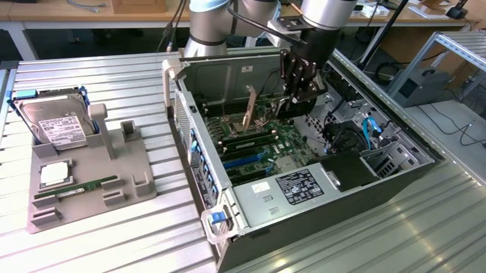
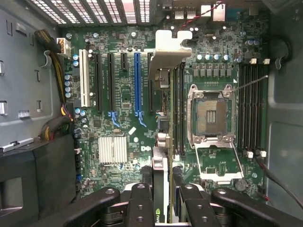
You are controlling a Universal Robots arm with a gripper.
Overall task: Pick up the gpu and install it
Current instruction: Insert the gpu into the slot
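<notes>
The gripper (image 2: 163,201) is clenched on the gpu (image 2: 161,156), holding it on edge (bracket toward the case's (image 1: 199,170) vented rear wall) so its connector faces the motherboard (image 2: 118,94); it stands between the blue slot (image 2: 137,80) and processor socket (image 2: 210,116); whether seated, I cannot tell.

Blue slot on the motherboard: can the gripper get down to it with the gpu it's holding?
Probably yes. The case lies open, the blue slot is bare with nothing standing over it, and the gripper holds the gpu edge-down just beside it, nearer the CPU socket.
</notes>
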